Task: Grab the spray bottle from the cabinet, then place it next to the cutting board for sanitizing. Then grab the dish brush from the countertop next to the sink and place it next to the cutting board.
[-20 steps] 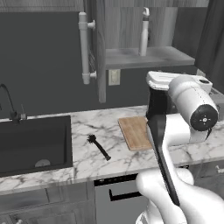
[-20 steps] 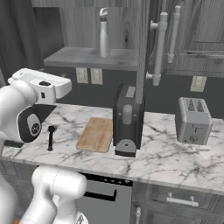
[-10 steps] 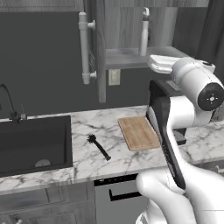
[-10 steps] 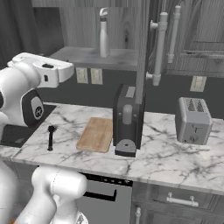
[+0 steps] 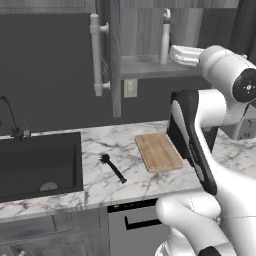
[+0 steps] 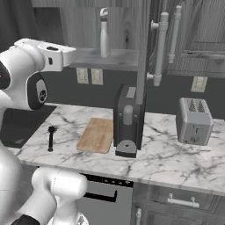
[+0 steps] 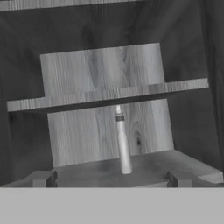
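Note:
The spray bottle (image 7: 123, 144) stands upright on the lower shelf of the open cabinet (image 7: 105, 72), straight ahead of my gripper (image 7: 113, 179) and some way off. My fingertips (image 7: 43, 178) are spread wide apart, so the gripper is open and holds nothing. From the left base the bottle (image 5: 165, 37) sits just left of my raised hand (image 5: 175, 52). On the countertop (image 5: 125, 187) lie the cutting board (image 5: 158, 151) and, to its left, the black dish brush (image 5: 112, 166), near the sink (image 5: 40, 165). The right base view shows the bottle (image 6: 104, 39), board (image 6: 96, 135) and brush (image 6: 51, 137).
The open cabinet door with its white bar handle (image 5: 96, 55) juts out to the left of the shelf. A black coffee machine (image 6: 128, 121) stands right of the board, a toaster (image 6: 194, 121) further right. A second shelf (image 7: 109, 94) runs above the bottle.
The hand has risen from above the counter to shelf height and now faces into the cabinet. Nothing on the counter has moved.

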Tool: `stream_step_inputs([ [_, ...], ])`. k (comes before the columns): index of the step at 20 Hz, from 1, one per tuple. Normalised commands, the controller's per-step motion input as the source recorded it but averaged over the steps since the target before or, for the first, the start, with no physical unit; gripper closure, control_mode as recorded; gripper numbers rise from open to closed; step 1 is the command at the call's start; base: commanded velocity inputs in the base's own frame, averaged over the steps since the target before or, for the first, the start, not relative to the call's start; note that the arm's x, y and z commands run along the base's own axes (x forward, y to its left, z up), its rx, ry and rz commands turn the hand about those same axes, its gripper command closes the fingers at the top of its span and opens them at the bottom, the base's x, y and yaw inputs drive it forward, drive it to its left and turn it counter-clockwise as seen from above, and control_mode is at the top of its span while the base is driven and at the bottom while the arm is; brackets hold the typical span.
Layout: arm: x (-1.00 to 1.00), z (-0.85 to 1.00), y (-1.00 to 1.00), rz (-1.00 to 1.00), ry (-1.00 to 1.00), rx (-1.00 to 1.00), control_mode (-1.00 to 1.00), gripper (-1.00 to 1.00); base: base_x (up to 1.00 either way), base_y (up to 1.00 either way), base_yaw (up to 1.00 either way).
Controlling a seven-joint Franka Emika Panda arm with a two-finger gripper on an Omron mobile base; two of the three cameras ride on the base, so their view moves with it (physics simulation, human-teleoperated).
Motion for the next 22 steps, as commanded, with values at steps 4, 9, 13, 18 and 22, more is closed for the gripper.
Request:
stream_step_inputs([
  [4, 0.41, 0.0, -0.02, 0.0, 0.12, 0.0, -1.0, -1.0, 0.0, 0.0, 0.0],
  [9, 0.26, 0.01, -0.01, 0.0, 0.11, 0.0, -1.0, -1.0, 0.0, 0.0, 0.0],
  [13, 0.14, 0.04, -0.07, 0.0, 0.08, 0.0, -1.0, -1.0, 0.0, 0.0, 0.0],
  [18, 0.18, 0.02, -0.34, 0.01, 0.01, 0.0, -1.0, -1.0, 0.0, 0.0, 0.0],
  [22, 0.17, 0.0, -0.33, 0.05, -0.01, 0.0, -1.0, -1.0, 0.0, 0.0, 0.0],
])
